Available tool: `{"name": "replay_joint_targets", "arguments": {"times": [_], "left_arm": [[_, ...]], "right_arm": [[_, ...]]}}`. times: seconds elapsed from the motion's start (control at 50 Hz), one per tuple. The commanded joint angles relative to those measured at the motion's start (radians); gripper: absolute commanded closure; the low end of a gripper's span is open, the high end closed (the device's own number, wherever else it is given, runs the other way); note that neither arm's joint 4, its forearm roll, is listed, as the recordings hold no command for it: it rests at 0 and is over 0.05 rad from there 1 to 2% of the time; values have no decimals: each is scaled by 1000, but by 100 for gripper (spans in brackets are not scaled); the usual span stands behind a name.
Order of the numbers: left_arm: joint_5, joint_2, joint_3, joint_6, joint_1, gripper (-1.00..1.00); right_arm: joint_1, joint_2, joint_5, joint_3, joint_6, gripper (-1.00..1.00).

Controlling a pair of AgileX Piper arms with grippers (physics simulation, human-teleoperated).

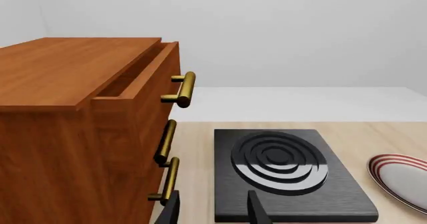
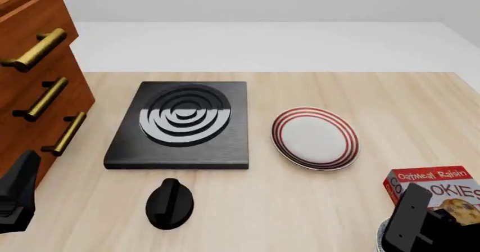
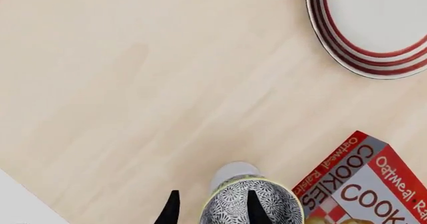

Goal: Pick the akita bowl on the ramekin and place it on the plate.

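The akita bowl (image 3: 233, 207), black-and-white speckled, sits on the white ramekin (image 3: 231, 172) at the near right of the table, next to a cookie box. My right gripper (image 3: 213, 211) is open right at the bowl. One finger (image 3: 257, 209) lies over the bowl and the other stands outside its wall, neither pressing on it. In the front view the right arm (image 2: 414, 221) hides most of the bowl. The plate (image 2: 315, 138) with red rings lies bare at mid-right, also seen as the plate (image 3: 373, 19). My left gripper (image 1: 213, 211) is open and holds nothing, low at the near left by the cabinet.
A black stove slab (image 2: 180, 122) with a ringed burner lies left of the plate, its black knob (image 2: 170, 203) in front. A wooden cabinet (image 2: 30, 77) with brass handles stands far left, its top drawer (image 1: 133, 74) slightly ajar. The cookie box (image 2: 439, 193) is near right.
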Motion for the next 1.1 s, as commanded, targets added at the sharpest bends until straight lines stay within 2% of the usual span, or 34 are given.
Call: {"name": "replay_joint_targets", "arguments": {"times": [0.02, 0.18, 0.22, 0.36, 0.4, 0.42, 0.44, 0.46, 0.5, 0.52, 0.54, 0.66, 0.74, 0.92, 1.1], "left_arm": [[0, 0, 0, 0, 0, -100], [0, 0, 0, 0, 0, -100], [0, 0, 0, 0, 0, -100], [0, 0, 0, 0, 0, -100], [0, 0, 0, 0, 0, -100], [0, 0, 0, 0, 0, -100], [0, 0, 0, 0, 0, -100], [0, 0, 0, 0, 0, -100], [0, 0, 0, 0, 0, -100], [0, 0, 0, 0, 0, -100], [0, 0, 0, 0, 0, -100], [0, 0, 0, 0, 0, -100], [0, 0, 0, 0, 0, -100], [0, 0, 0, 0, 0, -100], [0, 0, 0, 0, 0, -100]], "right_arm": [[-4, 47, -73, 47, -3, -100], [2, 44, -75, 61, 10, -100], [-19, 33, -68, 64, -19, -100], [-7, 22, -53, 61, -7, -100], [-32, 2, -39, 54, -33, -100], [-31, 1, -36, 47, -22, -100], [-41, -13, -24, 43, -43, 100], [-43, -16, -23, 40, -44, 100], [-73, -47, -5, 34, -93, 100], [-64, -37, -4, 29, -75, 100], [-96, -54, 10, 22, -101, 100], [-74, -64, 32, 9, -88, 100], [-80, -103, 102, -19, -88, 100], [-117, -175, 265, -119, -133, 100], [-134, -224, 354, -167, -165, 100]]}}
